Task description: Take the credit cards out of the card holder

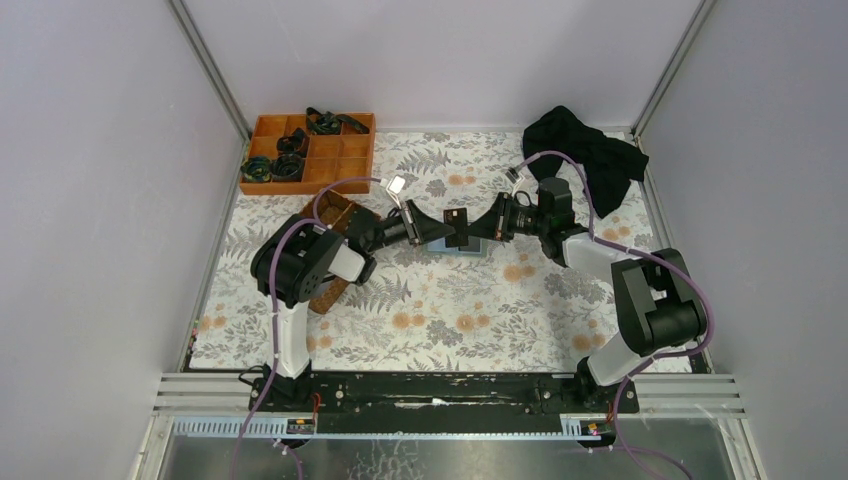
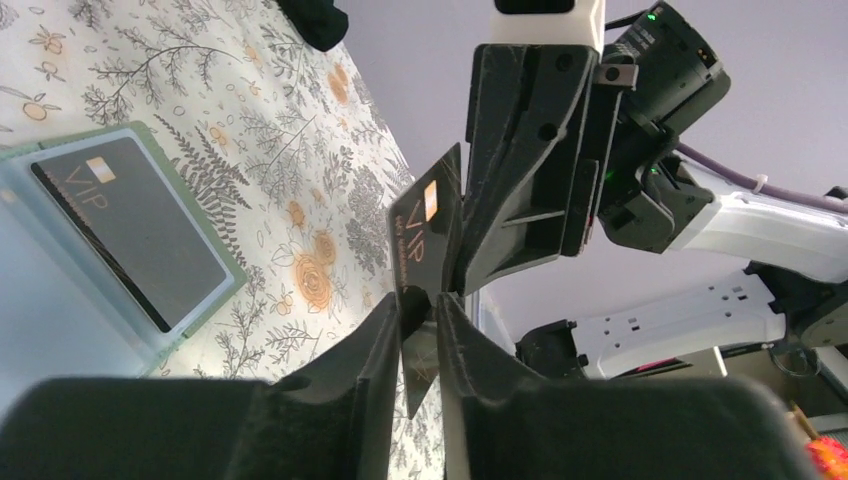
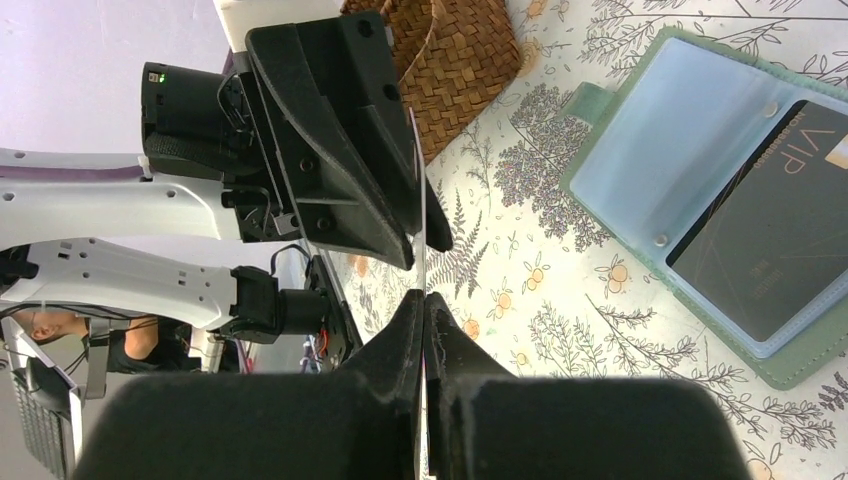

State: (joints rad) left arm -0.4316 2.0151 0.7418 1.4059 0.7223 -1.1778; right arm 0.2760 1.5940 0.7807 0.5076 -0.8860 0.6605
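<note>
Mid-air card (image 2: 428, 225) face: left wrist and top external

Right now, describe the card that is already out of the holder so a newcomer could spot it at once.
Look to the middle of the floral table, where the card holder lies open. Just above it, the right fingers pinch a dark VIP card. Unlike its twin lying flat in the holder's clear sleeve, this one stands on edge in the air.

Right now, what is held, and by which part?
The right gripper holds a dark card by one edge. Its other end sits between the left gripper's jaws; whether they grip is unclear.
</note>
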